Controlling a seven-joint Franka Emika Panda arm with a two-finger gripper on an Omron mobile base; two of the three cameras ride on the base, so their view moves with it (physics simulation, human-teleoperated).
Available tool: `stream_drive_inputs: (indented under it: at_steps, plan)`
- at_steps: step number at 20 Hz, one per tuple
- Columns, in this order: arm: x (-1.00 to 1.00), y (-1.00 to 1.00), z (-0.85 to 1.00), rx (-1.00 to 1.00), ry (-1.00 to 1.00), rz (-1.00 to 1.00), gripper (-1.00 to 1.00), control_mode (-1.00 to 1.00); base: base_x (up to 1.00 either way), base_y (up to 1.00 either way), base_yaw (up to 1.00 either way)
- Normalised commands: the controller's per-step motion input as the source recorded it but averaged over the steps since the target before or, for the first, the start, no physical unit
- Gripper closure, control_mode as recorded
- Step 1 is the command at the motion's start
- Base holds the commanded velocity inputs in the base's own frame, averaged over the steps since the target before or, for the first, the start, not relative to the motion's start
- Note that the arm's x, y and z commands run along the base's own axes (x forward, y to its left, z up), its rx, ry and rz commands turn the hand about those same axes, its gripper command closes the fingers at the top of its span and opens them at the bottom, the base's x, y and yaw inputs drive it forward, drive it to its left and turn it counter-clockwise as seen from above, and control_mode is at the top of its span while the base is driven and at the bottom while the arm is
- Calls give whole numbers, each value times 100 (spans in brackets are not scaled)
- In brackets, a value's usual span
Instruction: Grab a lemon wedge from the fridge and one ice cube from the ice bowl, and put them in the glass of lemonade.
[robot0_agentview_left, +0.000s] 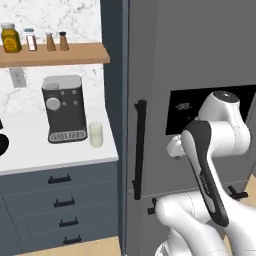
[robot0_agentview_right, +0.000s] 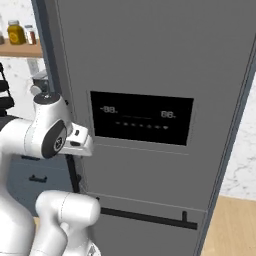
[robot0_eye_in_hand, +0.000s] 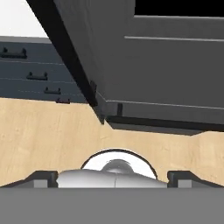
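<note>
The claw (robot0_eye_in_hand: 112, 177) shows at the bottom of the hand view as 2 small dark finger tips (robot0_eye_in_hand: 43, 178) standing far apart, so it is spread and pinches nothing. Ahead of the claw and above it stands the tall dark grey fridge (robot0_agentview_left: 200, 60), its doors shut, with a black vertical bar handle (robot0_agentview_left: 139, 147) and a black dispenser panel (robot0_agentview_right: 141, 117) with pale digits. Under the claw lies the light wooden floor (robot0_eye_in_hand: 43, 135). To the left of the claw, well apart from it, are the blue-grey drawer cabinets (robot0_agentview_left: 60, 200) with a white counter (robot0_agentview_left: 30, 145) on top. There the small pale yellow glass of lemonade (robot0_agentview_left: 96, 134) stands just beside a dark grey coffee machine (robot0_agentview_left: 63, 109). Over them, a wooden shelf (robot0_agentview_left: 55, 54) carries 5 jars and shakers.
</note>
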Motion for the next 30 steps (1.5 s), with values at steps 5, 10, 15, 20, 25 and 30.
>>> stream_drive_inputs:
  at_steps: [5,10,15,20,25,30]
  plan:
    - [0,0,0,0,0,0,-100,100,30,100,0]
    - [0,0,0,0,0,0,-100,100,57,100,-1]
    - [0,0,0,0,0,0,-100,100,71,100,-3]
    - [0,0,0,0,0,0,-100,100,68,62,-13]
    - [0,0,0,0,0,0,-100,100,66,16,-11]
    - [45,30,-33,-2,-2,-4,-100,-100,0,0,0]
